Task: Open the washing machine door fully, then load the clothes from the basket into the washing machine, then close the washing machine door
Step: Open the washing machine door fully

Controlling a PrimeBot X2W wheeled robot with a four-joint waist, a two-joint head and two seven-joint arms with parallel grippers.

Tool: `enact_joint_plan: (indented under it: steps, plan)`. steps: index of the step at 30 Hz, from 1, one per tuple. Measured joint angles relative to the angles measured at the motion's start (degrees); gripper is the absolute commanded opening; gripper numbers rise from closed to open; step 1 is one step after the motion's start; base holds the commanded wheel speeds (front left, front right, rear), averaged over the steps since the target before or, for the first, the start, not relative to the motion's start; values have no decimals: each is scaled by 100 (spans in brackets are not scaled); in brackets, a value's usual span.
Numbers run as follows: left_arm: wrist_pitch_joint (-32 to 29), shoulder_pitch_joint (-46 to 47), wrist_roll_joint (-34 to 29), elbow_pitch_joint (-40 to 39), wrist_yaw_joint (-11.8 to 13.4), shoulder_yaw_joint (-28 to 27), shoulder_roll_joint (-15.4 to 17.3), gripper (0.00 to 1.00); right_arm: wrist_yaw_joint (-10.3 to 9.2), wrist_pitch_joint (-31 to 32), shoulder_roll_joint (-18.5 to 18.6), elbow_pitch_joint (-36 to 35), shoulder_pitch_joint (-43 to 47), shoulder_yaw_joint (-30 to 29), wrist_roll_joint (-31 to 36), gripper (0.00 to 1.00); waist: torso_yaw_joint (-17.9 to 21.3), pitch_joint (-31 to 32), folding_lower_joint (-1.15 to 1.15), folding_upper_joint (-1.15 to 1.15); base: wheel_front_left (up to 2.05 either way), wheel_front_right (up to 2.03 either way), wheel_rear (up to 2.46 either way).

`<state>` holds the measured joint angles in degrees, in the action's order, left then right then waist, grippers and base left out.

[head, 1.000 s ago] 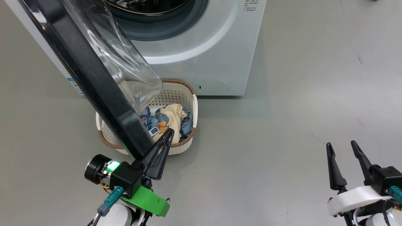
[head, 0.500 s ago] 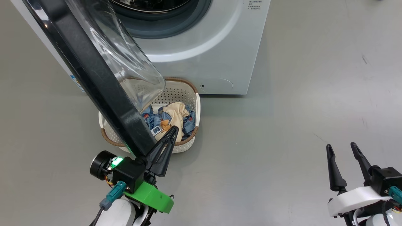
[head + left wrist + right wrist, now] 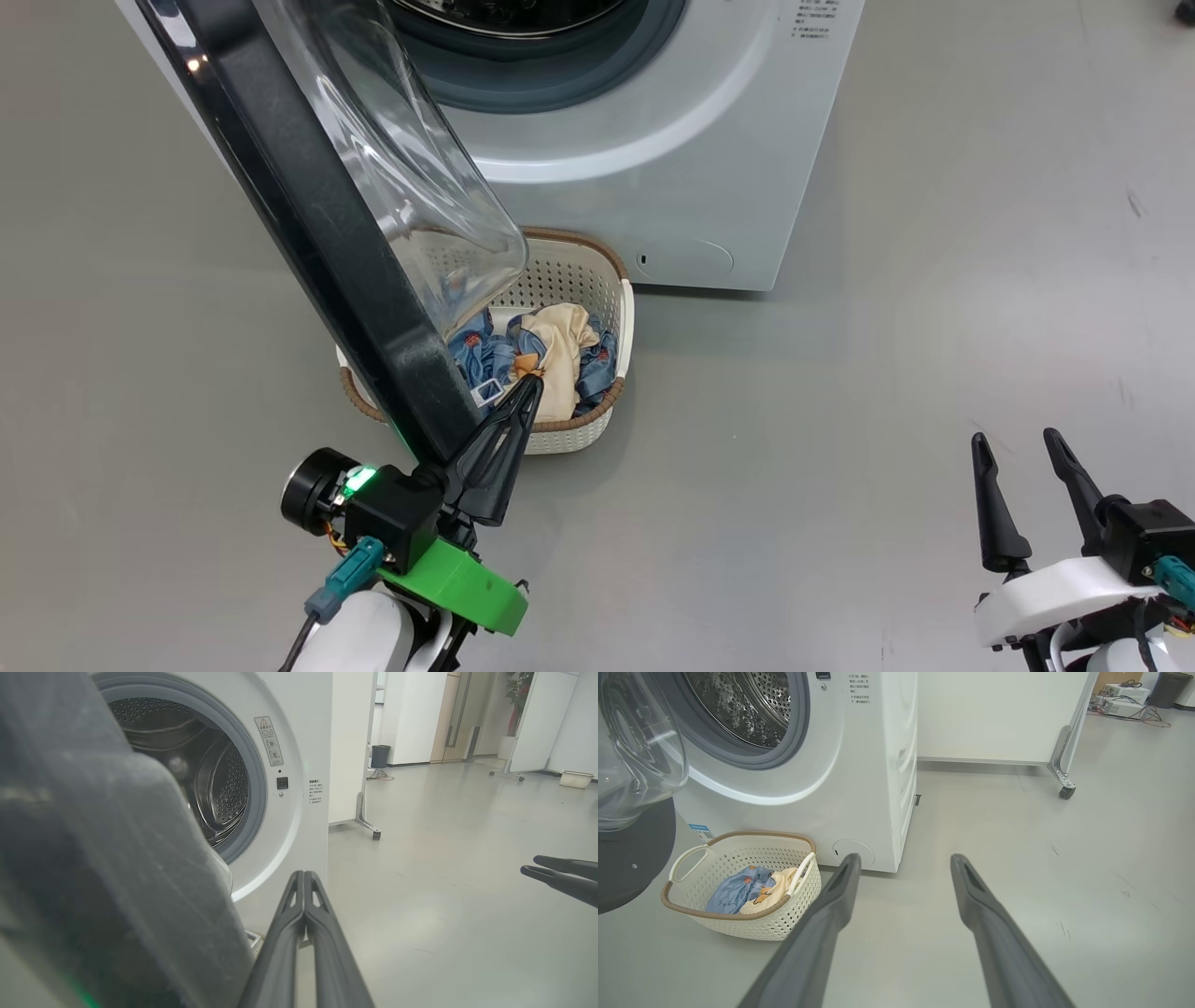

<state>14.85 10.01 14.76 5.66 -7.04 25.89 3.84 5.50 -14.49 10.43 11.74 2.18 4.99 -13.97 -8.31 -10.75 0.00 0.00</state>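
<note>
The washing machine door is standing partly open, hiding the 9 o'clock half of the basket. The clothes are lying inside it, at the foot of the washing machine.

The left gripper, fingers together and empty, is sitting just beside the door's lower edge. The right gripper, fingers apart, is hovering over open floor at 4 o'clock.

The whole view has shifted since earlier.

I see a white washer with a glossy black door. The cream perforated basket holds blue and cream clothes.
</note>
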Motion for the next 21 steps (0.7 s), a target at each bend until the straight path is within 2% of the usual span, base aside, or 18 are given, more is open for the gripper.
enact_joint_plan:
  steps: [21]
  plan:
    - [0,-185,-1,-116,210,9,-77,0,53,1,-66,103,1,32,41,100,-282,56,0,0,0,0,0]
